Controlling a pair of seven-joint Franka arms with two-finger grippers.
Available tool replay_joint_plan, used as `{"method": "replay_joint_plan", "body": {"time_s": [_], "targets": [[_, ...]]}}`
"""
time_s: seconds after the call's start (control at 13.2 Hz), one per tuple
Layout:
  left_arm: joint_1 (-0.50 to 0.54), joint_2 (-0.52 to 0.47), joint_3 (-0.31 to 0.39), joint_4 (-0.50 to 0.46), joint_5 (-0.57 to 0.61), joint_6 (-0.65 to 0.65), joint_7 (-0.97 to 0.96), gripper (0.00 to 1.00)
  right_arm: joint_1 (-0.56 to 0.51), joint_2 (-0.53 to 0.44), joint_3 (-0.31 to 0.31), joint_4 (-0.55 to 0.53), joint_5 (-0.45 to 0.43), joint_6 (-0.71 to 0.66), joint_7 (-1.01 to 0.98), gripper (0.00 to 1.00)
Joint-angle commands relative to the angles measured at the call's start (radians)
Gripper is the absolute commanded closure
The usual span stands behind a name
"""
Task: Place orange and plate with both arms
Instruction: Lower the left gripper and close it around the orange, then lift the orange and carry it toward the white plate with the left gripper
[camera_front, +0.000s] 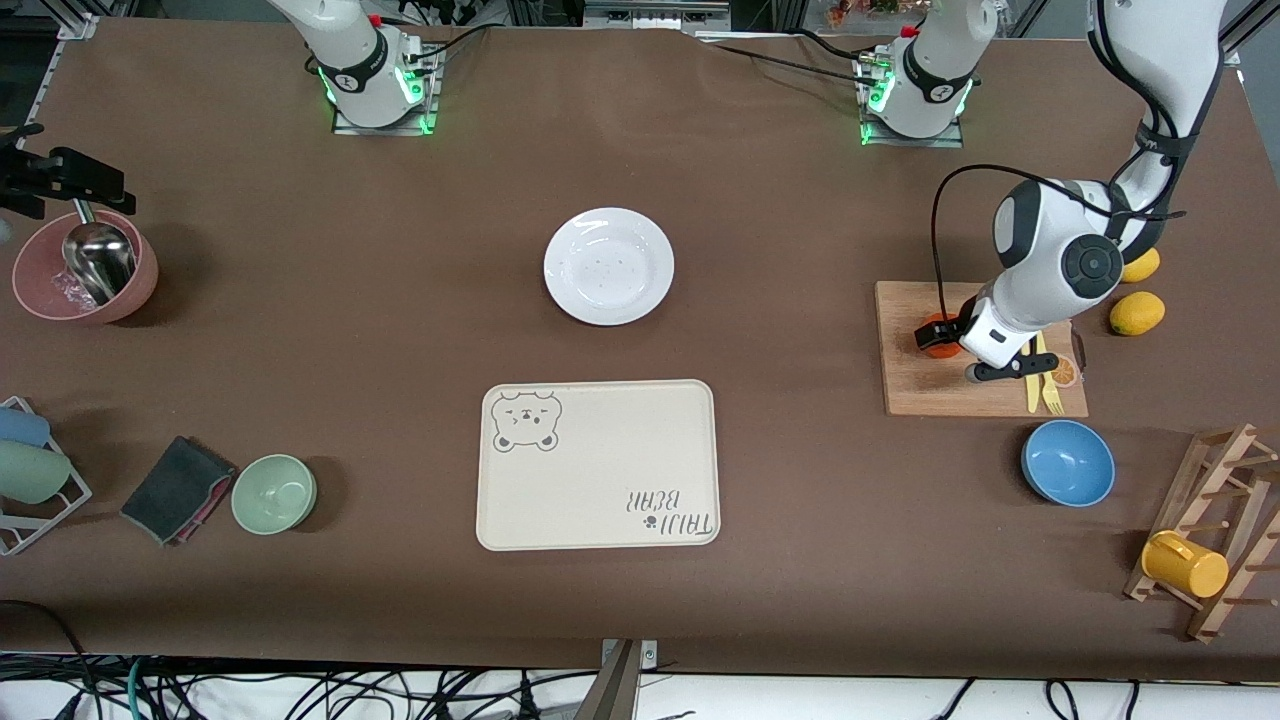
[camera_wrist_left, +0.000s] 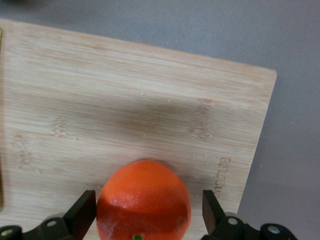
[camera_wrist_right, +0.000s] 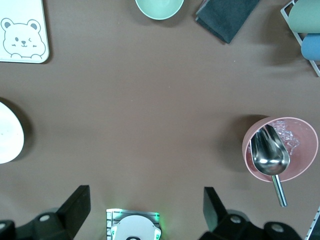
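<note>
Left gripper (camera_wrist_left: 145, 212) fingers straddle the orange (camera_wrist_left: 143, 200).

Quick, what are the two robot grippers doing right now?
Left gripper: open, fingers on either side of the orange on the cutting board, not gripping yet.
Right gripper: open, empty, waiting high over the table.

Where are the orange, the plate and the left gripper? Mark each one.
orange (camera_wrist_left: 143, 202), left wrist view, middle of its skin.
plate (camera_front: 608, 266), front view, centre of its bare well.
left gripper (camera_wrist_left: 146, 210), left wrist view, midway between its open jaws, which flank the orange.
</note>
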Motion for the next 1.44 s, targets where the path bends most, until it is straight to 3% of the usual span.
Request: {"method": "replay_joint_plan", "body": {"time_s": [0.0,0.15,0.38,0.76,1.21,1.36], "targets": [[0.000,-0.003,0.000,-0.020,0.004,0.018,0.026,0.69,0.003,-0.010,-0.002,0.003,-0.001,-0.016,0.005,0.00],[0.000,-0.005,0.000,-0.020,0.004,0.009,0.053,1.00,0.003,-0.009,-0.002,0.003,-0.001,-0.022,0.003,0.00],[0.002,-0.053,-0.008,-0.003,0.005,-0.058,0.055,1.00,0.003,-0.009,-0.002,0.003,-0.001,-0.022,0.003,0.00],[-0.003,-0.146,-0.211,0.049,-0.001,-0.078,-0.012,1.00,0.003,-0.009,-0.002,0.003,-0.001,-0.022,0.003,0.00],[-0.093,-0.071,-0.336,0.152,-0.039,-0.068,-0.175,1.00,0.004,-0.004,-0.001,0.003,-0.012,-0.046,0.011,0.00],[-0.151,-0.026,-0.343,0.213,-0.042,-0.069,-0.222,1.00,0.003,0.019,-0.001,-0.003,-0.007,-0.060,0.005,0.00]]}}
